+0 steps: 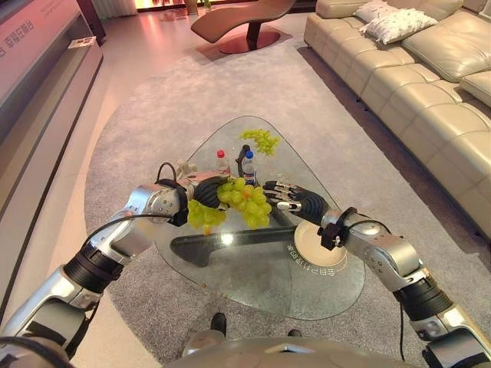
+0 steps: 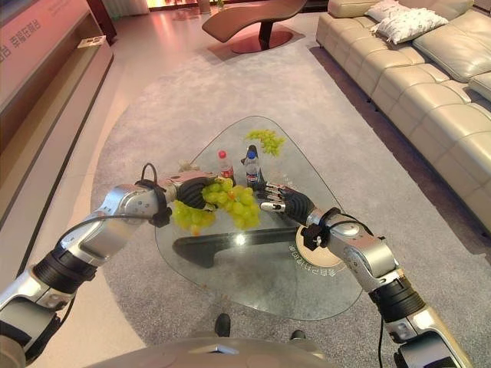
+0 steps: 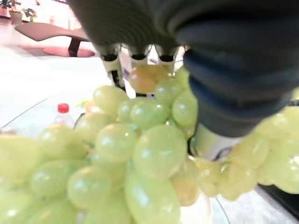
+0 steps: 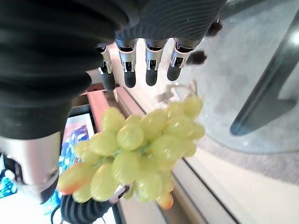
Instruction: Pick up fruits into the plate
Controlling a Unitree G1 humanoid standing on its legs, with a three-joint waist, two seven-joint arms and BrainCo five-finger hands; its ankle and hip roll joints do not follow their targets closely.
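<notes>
- Left hand [image 1: 205,192]: fingers largely hidden behind the grape bunch [image 1: 239,204], curled round its top, holding it in the air above the glass table [image 1: 261,284]
- Right hand [image 1: 295,201]: just beside the bunch, fingers straight, holding nothing
- Plate [image 1: 322,247]: on the table, partly covered by the right arm
- Room: grey rug [image 1: 153,115], beige sofa [image 1: 414,77], lounge chair [image 1: 242,23]
- Far table end: second grape bunch [image 1: 261,140]; two bottles [image 1: 235,164] behind the held bunch

Grey rug [image 1: 138,130] w/ glass table [image 1: 253,284], beige sofa [image 1: 414,84] at right, brown lounger [image 1: 242,19] behind.
</notes>
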